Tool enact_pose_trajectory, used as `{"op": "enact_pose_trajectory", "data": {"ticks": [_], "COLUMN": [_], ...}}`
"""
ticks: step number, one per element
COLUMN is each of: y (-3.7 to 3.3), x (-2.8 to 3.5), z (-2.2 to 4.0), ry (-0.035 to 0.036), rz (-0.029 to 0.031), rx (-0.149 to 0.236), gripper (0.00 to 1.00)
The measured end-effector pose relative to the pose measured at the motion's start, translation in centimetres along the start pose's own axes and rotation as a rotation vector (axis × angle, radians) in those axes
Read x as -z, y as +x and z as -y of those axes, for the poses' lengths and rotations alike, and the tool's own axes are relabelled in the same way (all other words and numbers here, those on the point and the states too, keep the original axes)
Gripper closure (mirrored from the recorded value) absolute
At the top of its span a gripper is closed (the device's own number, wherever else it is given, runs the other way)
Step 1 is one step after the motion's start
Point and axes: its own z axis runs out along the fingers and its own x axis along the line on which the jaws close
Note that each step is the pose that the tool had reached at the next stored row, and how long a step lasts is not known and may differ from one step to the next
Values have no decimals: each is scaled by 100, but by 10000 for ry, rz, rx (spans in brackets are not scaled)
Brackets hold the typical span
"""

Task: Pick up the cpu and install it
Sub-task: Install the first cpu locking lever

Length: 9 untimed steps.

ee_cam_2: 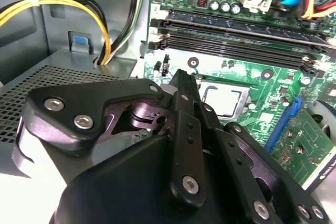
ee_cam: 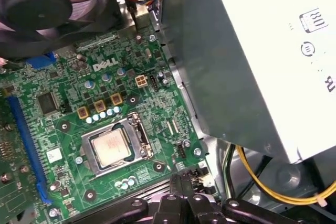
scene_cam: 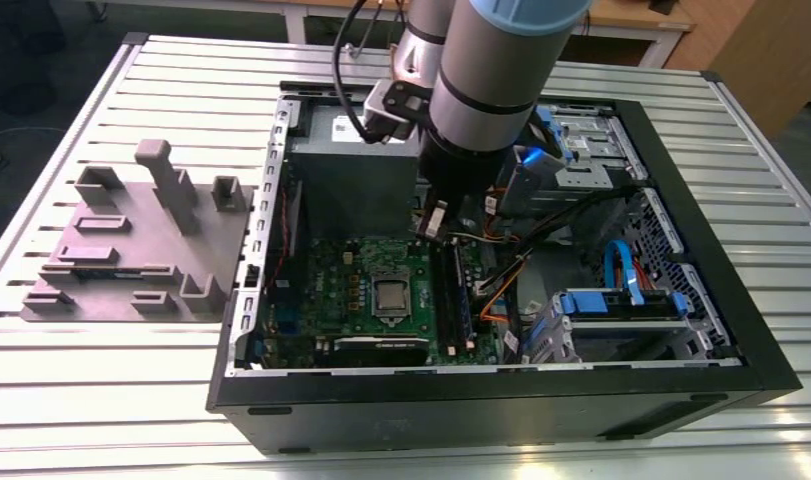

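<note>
Risk: possible collision with the power supply (ee_cam: 252, 51) or yellow cables (ee_cam_2: 63, 4) crowding the hand inside the computer case (scene_cam: 378, 420).
CPU (ee_cam: 111, 145): seated in the motherboard (ee_cam: 68, 103) socket, near the case's middle.
Hand (ee_cam_2: 181, 85): fingers pressed together, empty, hovering beside the CPU, apart from it, toward the power supply.
Counter (scene_cam: 112, 370): slatted metal, carrying the case.

A single grey robot arm (scene_cam: 492, 60) reaches steeply downward from the top of the exterior view, its dark wrist section lowest, a black cable looping beside it. In the second wrist view the black pincer (ee_cam_2: 181, 85) points away from the camera, its slim fingers (ee_cam_2: 185, 103) pressed together into one narrow blade with nothing between them
</note>
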Motion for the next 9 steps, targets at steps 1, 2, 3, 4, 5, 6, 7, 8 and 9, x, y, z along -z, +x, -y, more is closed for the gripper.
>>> {"op": "enact_pose_trajectory", "data": {"ticks": [1, 2, 3, 4, 5, 6, 7, 8, 9], "y": [-9, -21, -30, -34, -36, -35, -32, -29, -27], "x": [-5, -9, -15, -21, -26, -31, -33, -35, -38], "z": [-4, -8, -11, -12, -14, -18, -24, -30, -35], "ry": [-4, -8, -12, -16, -20, -23, -25, -28, -29], "rz": [-4, -9, -14, -17, -21, -25, -30, -34, -36], "rx": [49, 106, 163, 221, 270, 313, 348, 379, 407], "gripper": [90, 90, 90, 90, 90, 90, 90, 90, 90]}}
